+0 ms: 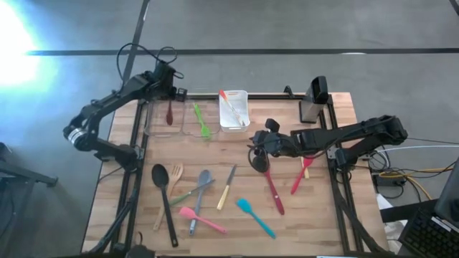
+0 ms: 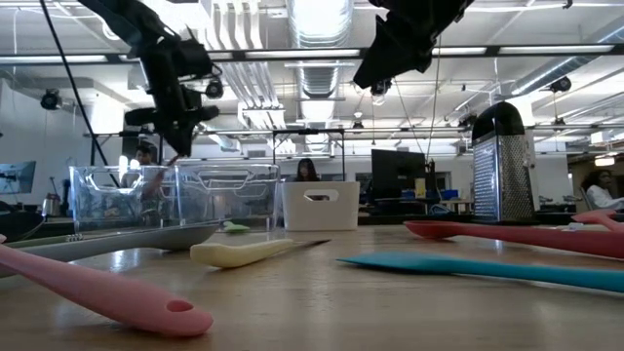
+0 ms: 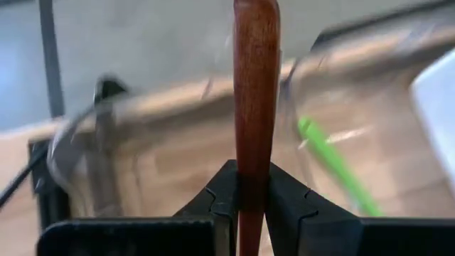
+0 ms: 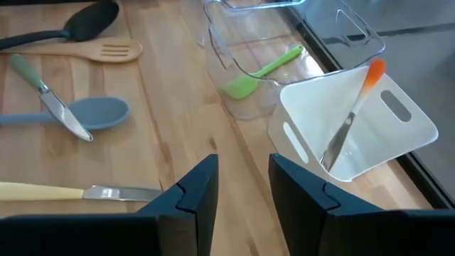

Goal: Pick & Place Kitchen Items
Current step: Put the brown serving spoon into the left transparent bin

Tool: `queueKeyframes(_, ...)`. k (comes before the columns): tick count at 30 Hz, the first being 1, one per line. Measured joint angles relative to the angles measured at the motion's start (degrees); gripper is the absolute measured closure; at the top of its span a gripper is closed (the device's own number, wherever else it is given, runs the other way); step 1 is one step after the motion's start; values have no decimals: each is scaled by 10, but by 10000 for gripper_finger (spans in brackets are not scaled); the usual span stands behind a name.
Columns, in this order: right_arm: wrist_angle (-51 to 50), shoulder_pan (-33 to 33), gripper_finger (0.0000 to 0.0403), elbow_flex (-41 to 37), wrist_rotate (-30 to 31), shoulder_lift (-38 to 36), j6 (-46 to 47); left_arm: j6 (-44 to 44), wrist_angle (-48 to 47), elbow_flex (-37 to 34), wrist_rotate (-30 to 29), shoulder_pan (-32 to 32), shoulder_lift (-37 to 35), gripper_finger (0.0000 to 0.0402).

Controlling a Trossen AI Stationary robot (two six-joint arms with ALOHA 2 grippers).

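Observation:
My left gripper (image 1: 171,99) is at the far left, over the left clear bin (image 1: 152,123), shut on a reddish-brown utensil (image 1: 170,115). A green spatula (image 1: 203,123) lies in the second clear bin. An orange-tipped utensil (image 1: 229,106) leans in the white bin (image 1: 244,120). My right gripper (image 1: 259,156) hangs open above the head end of a red spatula (image 1: 275,193), with nothing between its fingers (image 4: 202,186). Lying flat on the table are a black spoon (image 1: 163,195), a wooden spatula (image 1: 172,179), a grey spoon (image 1: 201,188), a yellow-handled knife (image 1: 226,188), a pink spatula (image 1: 202,219) and a teal spatula (image 1: 255,217). My left gripper pinches the reddish-brown utensil's shaft (image 3: 254,167) between its two fingers (image 3: 222,195). The fingers slant down from the far side and lie along the utensil, which runs on past them over the left clear bin. Whether its free end touches the bin I cannot tell.
A metal grater (image 1: 314,100) stands at the far right corner. Another red utensil (image 1: 301,175) lies right of the red spatula. A green-handled knife (image 4: 53,107) lies across the grey spoon. The bins stand in a row along the far edge.

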Motion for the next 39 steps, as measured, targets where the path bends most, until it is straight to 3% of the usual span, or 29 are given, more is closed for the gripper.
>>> queueKeyframes(9,4,0,288,-2,1,0,-7,0,-74,-7,5,0,6,356)
queueKeyframes(29,5,0,303,-2,1,0,-4,53,-59,-4,20,9,165,356)
queueKeyframes(39,5,0,297,-2,1,0,-4,61,-59,10,32,14,194,355)
